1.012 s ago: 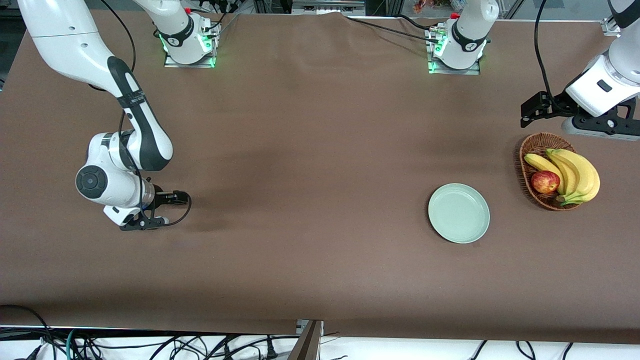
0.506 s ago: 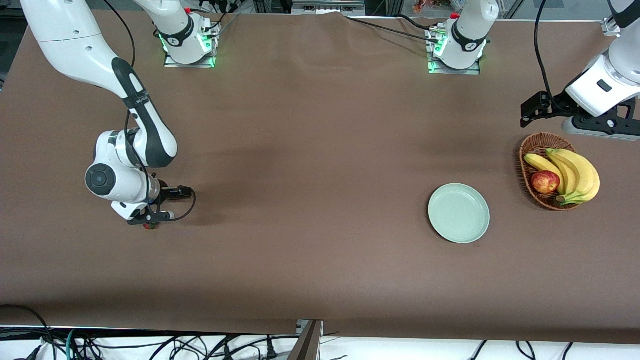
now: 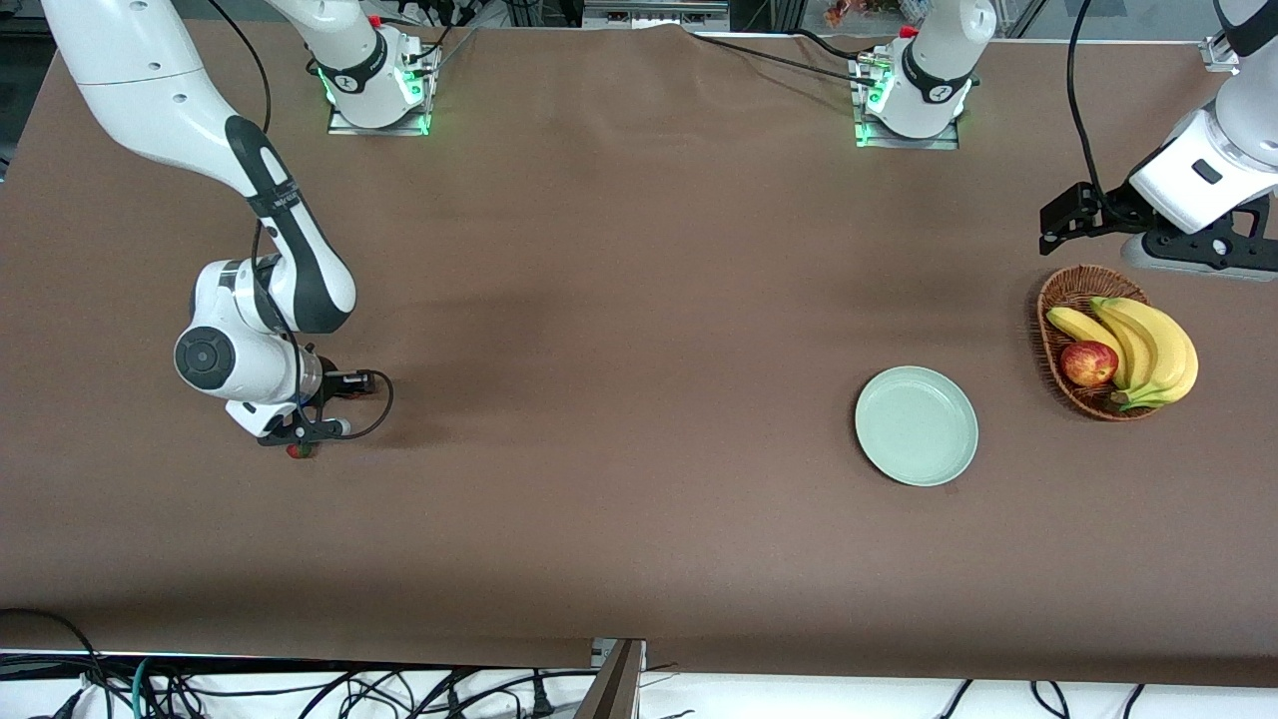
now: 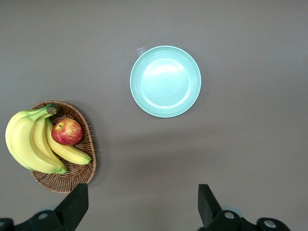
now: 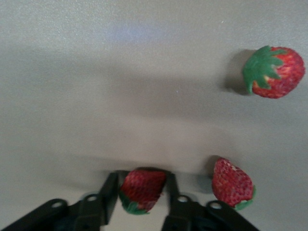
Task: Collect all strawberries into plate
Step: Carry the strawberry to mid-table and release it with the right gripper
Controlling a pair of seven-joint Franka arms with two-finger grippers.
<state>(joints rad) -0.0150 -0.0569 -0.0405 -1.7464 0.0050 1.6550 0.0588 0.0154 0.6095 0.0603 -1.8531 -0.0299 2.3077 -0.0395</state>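
The right tool [image 5: 143, 208] sits low at the right arm's end of the tabletop [image 3: 599, 399], fingers clenched on one strawberry [image 5: 141, 189]; two more berries [image 5: 232, 184] lie beside it. The plate [image 3: 916, 425], well apart, is bare. The left tool [image 4: 139, 207] waits released above the basket [image 3: 1071, 290].

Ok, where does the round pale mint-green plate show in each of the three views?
Front view: the round pale mint-green plate lies on the brown table, beside the brown wicker basket and nearer the camera.
Left wrist view: the plate sits in the open, apart from the basket.
Right wrist view: not in it.
Shared landmark: the basket.
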